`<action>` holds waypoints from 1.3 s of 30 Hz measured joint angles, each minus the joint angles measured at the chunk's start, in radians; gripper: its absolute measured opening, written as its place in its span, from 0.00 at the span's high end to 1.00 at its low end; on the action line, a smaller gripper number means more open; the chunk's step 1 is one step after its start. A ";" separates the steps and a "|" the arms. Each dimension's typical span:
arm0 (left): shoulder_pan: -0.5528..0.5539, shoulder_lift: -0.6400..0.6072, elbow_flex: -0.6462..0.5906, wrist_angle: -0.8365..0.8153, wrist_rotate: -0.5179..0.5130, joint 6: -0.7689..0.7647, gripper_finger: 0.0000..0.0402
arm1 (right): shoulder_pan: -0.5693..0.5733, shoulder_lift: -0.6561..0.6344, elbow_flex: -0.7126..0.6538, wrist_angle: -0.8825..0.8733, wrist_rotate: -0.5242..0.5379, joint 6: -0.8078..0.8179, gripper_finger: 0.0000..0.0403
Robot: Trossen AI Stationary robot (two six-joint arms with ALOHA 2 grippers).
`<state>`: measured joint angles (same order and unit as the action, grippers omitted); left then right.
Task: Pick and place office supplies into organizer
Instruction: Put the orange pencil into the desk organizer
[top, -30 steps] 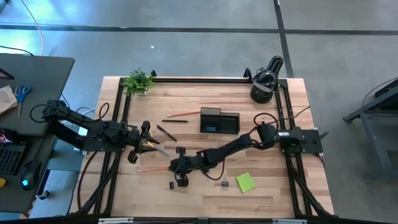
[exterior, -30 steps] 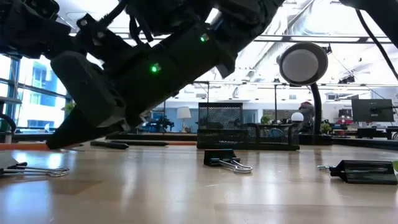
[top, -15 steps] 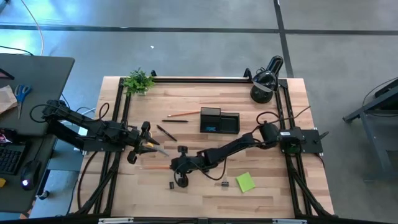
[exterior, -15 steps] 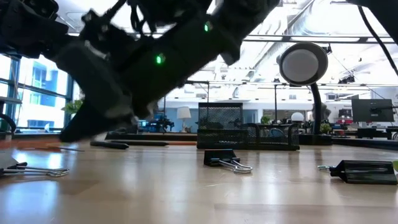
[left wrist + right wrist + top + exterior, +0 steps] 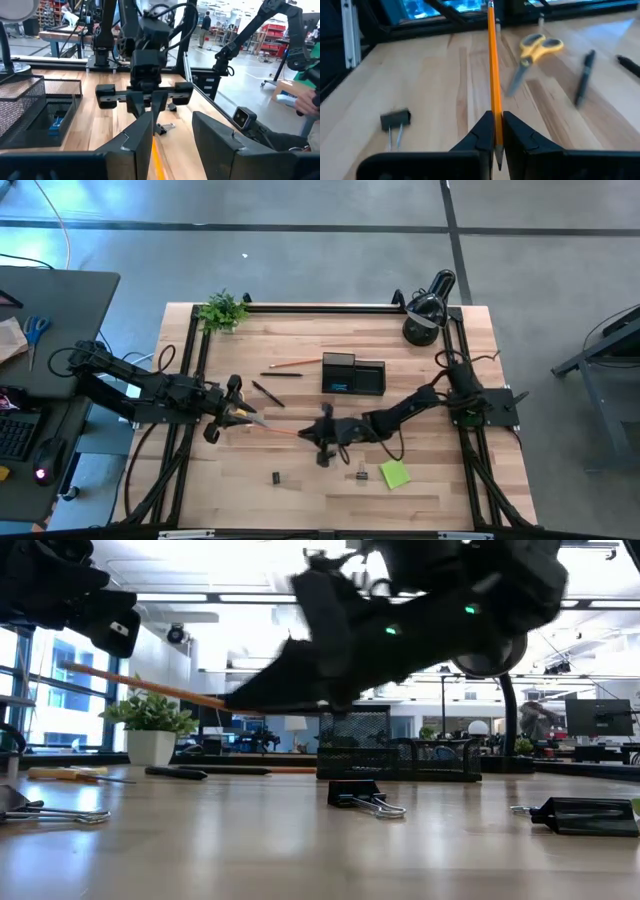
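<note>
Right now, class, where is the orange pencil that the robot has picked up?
The orange pencil is clamped in the right hand, held above the table's middle in the high view, between the yellow scissors and the organizer.

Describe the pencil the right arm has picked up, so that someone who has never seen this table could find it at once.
Start at the black organizer near the table's back edge, then look toward the table's front to the right hand. The orange pencil sticks out from its shut fingers toward the left arm, lifted off the wood. The other orange pencil lies flat beside the organizer.
</note>
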<state>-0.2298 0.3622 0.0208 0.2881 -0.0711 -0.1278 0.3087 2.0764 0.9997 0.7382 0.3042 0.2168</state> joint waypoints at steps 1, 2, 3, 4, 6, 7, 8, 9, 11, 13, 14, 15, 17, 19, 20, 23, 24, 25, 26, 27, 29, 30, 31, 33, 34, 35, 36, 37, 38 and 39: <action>0.000 0.000 0.000 0.002 0.000 0.001 0.68 | 0.008 -0.014 -0.016 0.010 0.019 -0.006 0.97; 0.000 0.000 0.000 0.002 0.000 0.003 0.68 | 0.017 -0.029 -0.028 0.026 0.039 -0.012 0.97; 0.000 0.000 0.000 0.001 0.000 0.004 0.68 | 0.025 -0.045 -0.038 0.036 0.063 -0.015 0.97; 0.000 0.000 0.000 0.002 0.000 0.004 0.68 | 0.033 -0.059 -0.048 0.037 0.085 -0.020 0.97; 0.000 0.000 0.000 0.001 0.003 0.005 0.68 | 0.044 -0.076 -0.067 0.027 0.127 -0.023 0.97; 0.000 0.000 0.000 0.001 0.007 0.004 0.68 | 0.048 -0.084 -0.079 0.021 0.149 -0.023 0.97; 0.000 0.000 0.000 0.001 0.012 0.005 0.68 | 0.053 -0.092 -0.090 0.020 0.170 -0.021 0.97; 0.000 0.000 0.000 0.001 0.018 0.005 0.68 | 0.056 -0.100 -0.098 0.022 0.189 -0.015 0.97; 0.000 0.000 0.000 0.001 0.022 0.003 0.68 | 0.065 -0.112 -0.113 0.029 0.225 -0.007 0.97; 0.000 0.000 0.000 0.001 0.022 0.001 0.68 | 0.073 -0.113 -0.121 0.024 0.246 -0.007 0.97; 0.000 0.000 0.000 0.001 0.022 0.002 0.68 | 0.075 -0.113 -0.121 0.021 0.249 -0.008 0.97; 0.000 0.000 0.000 0.001 0.022 0.002 0.68 | 0.076 -0.113 -0.121 0.025 0.258 -0.008 0.97; 0.000 0.000 0.000 0.001 0.022 0.002 0.68 | 0.079 -0.114 -0.121 0.029 0.272 -0.008 0.97; 0.000 0.000 0.000 0.001 0.022 0.003 0.68 | 0.080 -0.114 -0.121 0.029 0.289 -0.010 0.97; 0.000 0.000 0.000 0.001 0.022 0.003 0.68 | 0.081 -0.114 -0.121 0.031 0.291 -0.008 0.97; 0.000 0.000 0.000 0.001 0.022 0.003 0.68 | 0.081 -0.114 -0.121 0.049 0.295 -0.008 0.97; 0.000 0.000 0.000 0.000 0.022 0.003 0.68 | 0.081 -0.114 -0.121 0.056 0.296 -0.009 0.97; 0.000 0.000 0.000 0.000 0.022 0.003 0.68 | 0.081 -0.114 -0.121 0.063 0.295 -0.013 0.97; 0.000 0.000 0.000 0.000 0.022 0.003 0.68 | 0.081 -0.114 -0.121 0.069 0.295 -0.016 0.97; 0.000 0.000 0.000 0.000 0.022 0.003 0.68 | 0.081 -0.114 -0.121 0.076 0.295 -0.016 0.97; 0.000 0.000 0.000 -0.001 0.022 0.003 0.68 | 0.081 -0.114 -0.121 0.087 0.296 -0.022 0.97; 0.000 0.000 0.000 -0.001 0.022 0.003 0.68 | 0.081 -0.114 -0.121 0.093 0.298 -0.030 0.97; 0.000 0.000 0.000 -0.001 0.022 0.003 0.68 | 0.081 -0.114 -0.121 0.101 0.298 -0.034 0.97; 0.000 0.000 0.000 -0.006 0.023 0.003 0.68 | 0.081 -0.115 -0.121 0.114 0.306 -0.039 0.97; 0.000 0.000 0.000 -0.009 0.023 0.003 0.68 | 0.081 -0.115 -0.121 0.120 0.316 -0.041 0.97; 0.000 0.000 0.000 -0.009 0.023 0.003 0.68 | 0.083 -0.115 -0.121 0.127 0.326 -0.042 0.97; 0.000 0.000 0.000 -0.009 0.023 0.003 0.68 | 0.084 -0.115 -0.121 0.136 0.338 -0.045 0.97; 0.000 0.000 0.000 -0.008 0.023 0.003 0.68 | 0.086 -0.115 -0.121 0.147 0.351 -0.056 0.97; 0.000 0.000 0.000 -0.008 0.023 0.003 0.68 | 0.088 -0.115 -0.121 0.160 0.361 -0.065 0.97; 0.000 0.000 0.000 -0.008 0.023 0.003 0.68 | 0.090 -0.115 -0.121 0.173 0.376 -0.073 0.97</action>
<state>-0.2296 0.3620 0.0208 0.2796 -0.0486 -0.1249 0.3990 1.9617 0.8791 0.9112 0.6798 0.1435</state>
